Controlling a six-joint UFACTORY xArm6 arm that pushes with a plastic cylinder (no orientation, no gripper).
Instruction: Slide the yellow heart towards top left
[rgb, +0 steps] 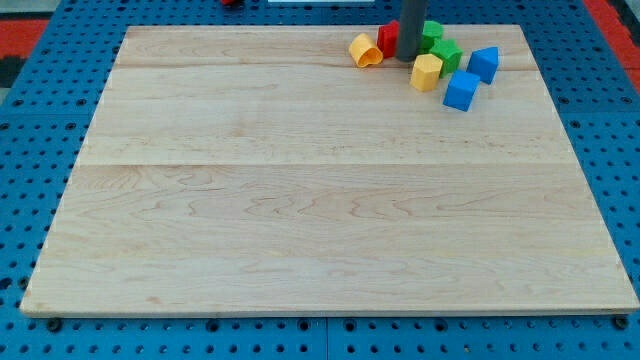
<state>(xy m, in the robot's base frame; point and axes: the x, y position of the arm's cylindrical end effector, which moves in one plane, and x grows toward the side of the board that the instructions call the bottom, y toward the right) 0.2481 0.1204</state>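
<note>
The yellow heart (365, 50) lies near the view's top edge of the wooden board, right of centre. My tip (408, 58) stands just to the right of it, a small gap apart. A red block (387, 39) sits between the heart and the rod, partly hidden by the rod. A yellow hexagonal block (426, 72) lies just right of my tip and slightly lower in the view.
Right of the rod is a cluster: two green blocks (431, 35) (447, 54) and two blue blocks (484, 64) (461, 91). The wooden board (300, 200) rests on a blue pegboard surface (30, 120).
</note>
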